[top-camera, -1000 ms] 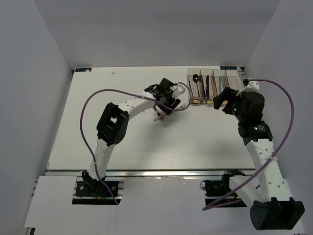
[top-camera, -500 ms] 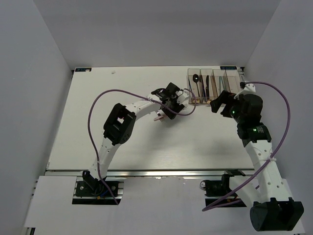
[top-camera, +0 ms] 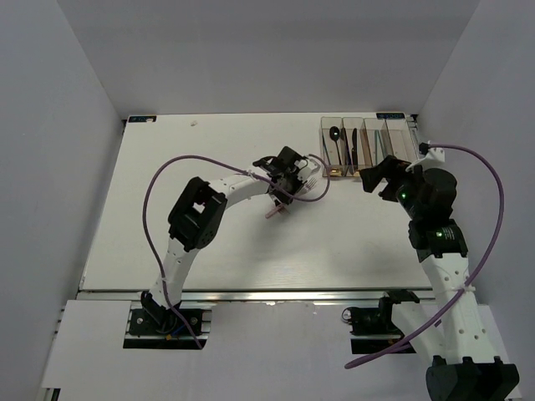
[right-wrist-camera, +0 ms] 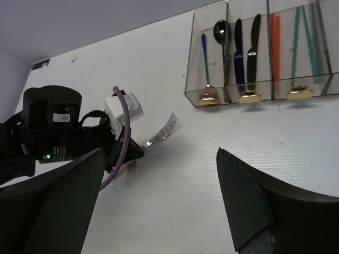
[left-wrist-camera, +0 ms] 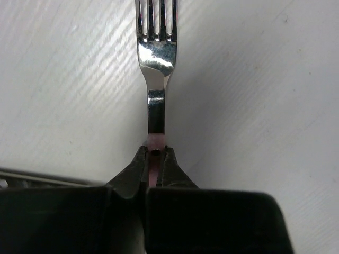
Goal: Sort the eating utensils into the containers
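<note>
1 fork (left-wrist-camera: pixel 156 58), pink handle pinched tight in L jaws, mid-counter (top-camera: pixel 167 167); long axis slanted, tines twd the 4 joined bins (right-wrist-camera: pixel 193 61) far R. R jaws spread wide, empty.

White table (top-camera: pixel 334 242), pale grey walls (top-camera: pixel 67 125) around it, metal rail (top-camera: pixel 251 294) along near edge

- Bright, even light fell from above on the white table (top-camera: pixel 167 209); shadows were faint and soft.
- Glare streaked the fork (left-wrist-camera: pixel 157 58).
- The right wrist's fingers (right-wrist-camera: pixel 254 206) looked blurred, close-up.
</note>
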Available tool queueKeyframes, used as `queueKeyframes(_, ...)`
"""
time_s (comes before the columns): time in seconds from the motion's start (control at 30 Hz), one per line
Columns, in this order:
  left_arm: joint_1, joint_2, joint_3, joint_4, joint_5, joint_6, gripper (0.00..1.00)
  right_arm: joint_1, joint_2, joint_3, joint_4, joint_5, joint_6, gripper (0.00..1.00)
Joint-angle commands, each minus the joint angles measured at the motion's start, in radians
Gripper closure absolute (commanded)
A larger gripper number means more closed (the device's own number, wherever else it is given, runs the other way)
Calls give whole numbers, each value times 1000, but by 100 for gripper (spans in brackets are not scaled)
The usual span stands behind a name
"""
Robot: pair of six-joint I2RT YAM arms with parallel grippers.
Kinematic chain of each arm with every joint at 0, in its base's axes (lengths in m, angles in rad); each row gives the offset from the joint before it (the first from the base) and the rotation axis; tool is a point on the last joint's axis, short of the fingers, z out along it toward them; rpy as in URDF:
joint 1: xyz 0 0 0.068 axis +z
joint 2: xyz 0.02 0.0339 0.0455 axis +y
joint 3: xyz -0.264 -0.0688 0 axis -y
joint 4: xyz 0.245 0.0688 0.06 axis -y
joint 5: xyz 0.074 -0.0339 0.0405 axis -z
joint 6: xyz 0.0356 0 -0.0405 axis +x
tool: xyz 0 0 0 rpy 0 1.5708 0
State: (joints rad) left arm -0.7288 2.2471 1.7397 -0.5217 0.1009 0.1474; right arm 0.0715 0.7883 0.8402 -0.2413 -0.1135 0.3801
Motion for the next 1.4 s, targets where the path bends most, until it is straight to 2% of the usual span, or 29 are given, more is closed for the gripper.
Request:
queueKeyframes(0.0, 0, -176, -66, 135, -1, -84, 100, -4, -24, -44, 109, -92, 88, 11)
queueKeyframes(0.13, 0, -265, -88, 206, -36, -134, 100, -4, -17, -84, 200, -175, 181, 11)
queueKeyframes(0.27, 0, -357, -109, 256, -34, -202, 100, -4, -3, -214, 447, -245, 381, 11)
queueKeyframes(0.37, 0, -455, -212, 385, 39, -276, 100, 4, 17, -326, 588, -272, 502, 11)
queueKeyframes(0.4, 0, -481, -285, 475, 72, -302, 100, 10, 22, -343, 659, -252, 549, 11)
queueKeyframes(0.47, 0, -553, -357, 622, 108, -382, 100, 31, 49, -357, 689, -226, 566, 15)
queueKeyframes(0.53, 0, -587, -431, 690, 151, -431, 100, 50, 86, -351, 727, -213, 571, 21)
queueKeyframes(0.77, -18, -620, -476, 761, 166, -516, 100, 201, 137, -291, 751, -138, 490, 40)
queueKeyframes(0.87, -21, -621, -477, 776, 194, -534, 100, 263, 183, -247, 726, -86, 447, 42)
queueKeyframes(1.1, -27, -627, -479, 775, 226, -543, 100, 295, 296, -167, 744, -78, 384, 47)
queueKeyframes(1.37, -29, -610, -499, 775, 224, -539, 100, 306, 238, -138, 709, -9, 338, 49)
